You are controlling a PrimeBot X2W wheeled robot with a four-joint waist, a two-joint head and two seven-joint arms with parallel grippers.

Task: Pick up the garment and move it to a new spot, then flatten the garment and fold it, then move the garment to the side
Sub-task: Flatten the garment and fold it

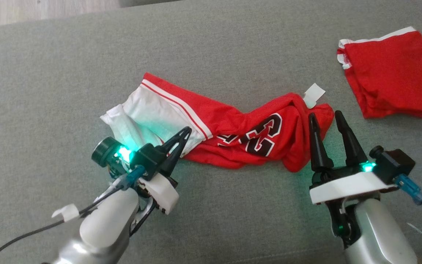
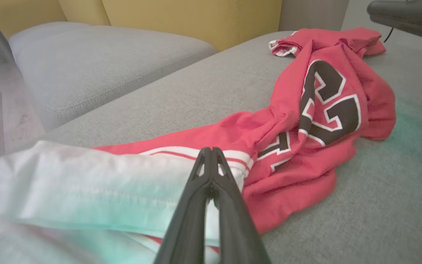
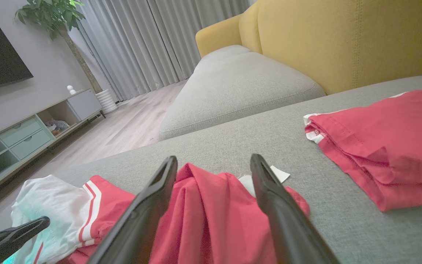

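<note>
Nearest the camera, the left hand (image 1: 186, 132) has its two dark fingers pressed together over the garment (image 1: 233, 124), empty above the white, red-striped hem; the left wrist view shows the closed tips (image 2: 211, 152) meeting right over that striped band, with white cloth spread beneath the fingers. The garment is a red jersey (image 2: 306, 146) with a white panel and a black number outlined in white. It lies crumpled and twisted about the middle of the grey sofa seat (image 1: 50, 91), its white end toward the seat's left edge and its red end toward the right. A small white label (image 1: 314, 94) sticks out at the far side of the red end. The right hand (image 1: 325, 116) is over that red end with its fingers spread wide and gripping nothing; in the right wrist view a raised red fold (image 3: 203, 212) stands between the two open fingers (image 3: 152, 205), though I cannot tell whether they touch the cloth. Well apart from the jersey, by the seat's far right corner, lies a second red garment (image 1: 394, 73), folded flat, with white trim along its far edge. Beyond the seat's far left corner is pale wooden floor (image 1: 31, 11), and a yellow backrest (image 3: 343, 44) rises behind a neighbouring grey cushion (image 3: 240, 88).
</note>
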